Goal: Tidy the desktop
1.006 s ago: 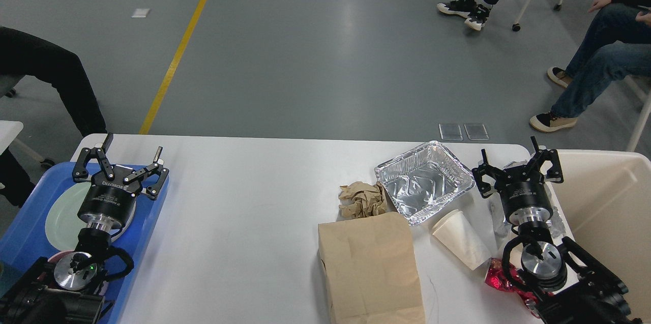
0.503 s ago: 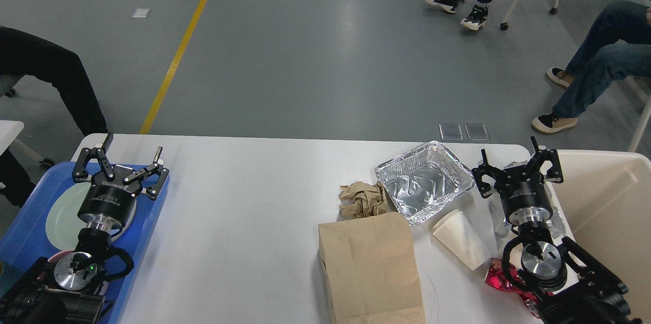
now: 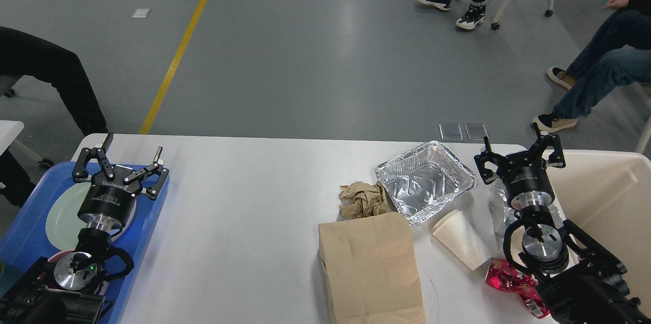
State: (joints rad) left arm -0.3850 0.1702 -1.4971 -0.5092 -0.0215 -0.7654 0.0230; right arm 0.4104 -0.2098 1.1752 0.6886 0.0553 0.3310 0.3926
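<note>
the desktop point(image 3: 244, 212) fills the lower view, litter bunched toward four o'clock: foil tray point(image 3: 424, 181), paper bag point(image 3: 368, 268), paper cup point(image 3: 460, 237). right gripper point(image 3: 520, 157) hovers jaws spread beside the beige bin point(image 3: 610, 202), likely its drop-off. left gripper point(image 3: 122, 161), jaws apart, waits over the blue tray point(image 3: 25, 237).

Both arms are black, with jointed links and thin black cables looping beside silver disc-shaped wrist joints. The left gripper point(image 3: 131, 153) has a cylindrical black body with white lettering (upside down from here) and slim linkage fingers. The right gripper point(image 3: 519, 148) is built alike.
</note>
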